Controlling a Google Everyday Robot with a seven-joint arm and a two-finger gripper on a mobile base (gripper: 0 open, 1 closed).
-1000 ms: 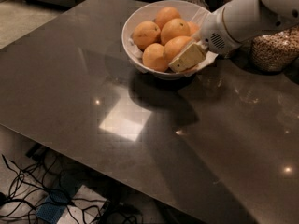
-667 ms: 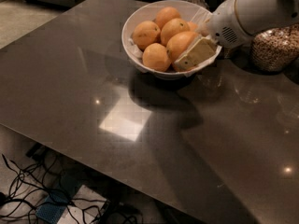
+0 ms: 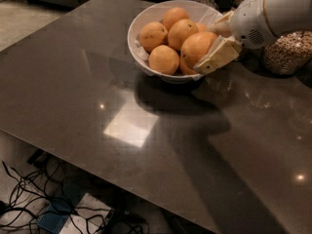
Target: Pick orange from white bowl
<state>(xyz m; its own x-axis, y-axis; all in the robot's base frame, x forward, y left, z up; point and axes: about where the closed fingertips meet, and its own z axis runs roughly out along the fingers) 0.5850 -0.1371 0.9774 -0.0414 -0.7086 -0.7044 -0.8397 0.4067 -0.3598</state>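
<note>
A thick white robot arm (image 3: 287,6) enters from the upper right corner and slants down and to the left across the far edge of the dark grey glossy table (image 3: 73,91). Its wrist, with a small vent grille on the side, hangs over the right rim of the wide glossy white bowl (image 3: 141,17). At its end, the cream-coloured two-finger gripper (image 3: 208,47) reaches into the bowl from the right and is tipped slightly downward.

The fingers (image 3: 219,55) bracket the large oblong orange (image 3: 195,47) and are clamped on it. The nearer finger lies flat along the fruit's lower right flank, with its tip close to the bowl's front rim. The farther finger shows above and behind the fruit, partly hidden by it. That orange sits at the right side of the bowl, topping the pile.

Four smaller round oranges (image 3: 164,59) fill the left and back of the bowl, touching one another, and a sliver of one more peeks out behind. Crinkled white paper lining (image 3: 209,16) shows along the walls.

A glass jar of nuts (image 3: 287,52) stands just right of the bowl, beneath the arm. A pale square reflection (image 3: 130,126) lies on the tabletop, and tangled black cables (image 3: 29,199) cover the floor below the near edge
</note>
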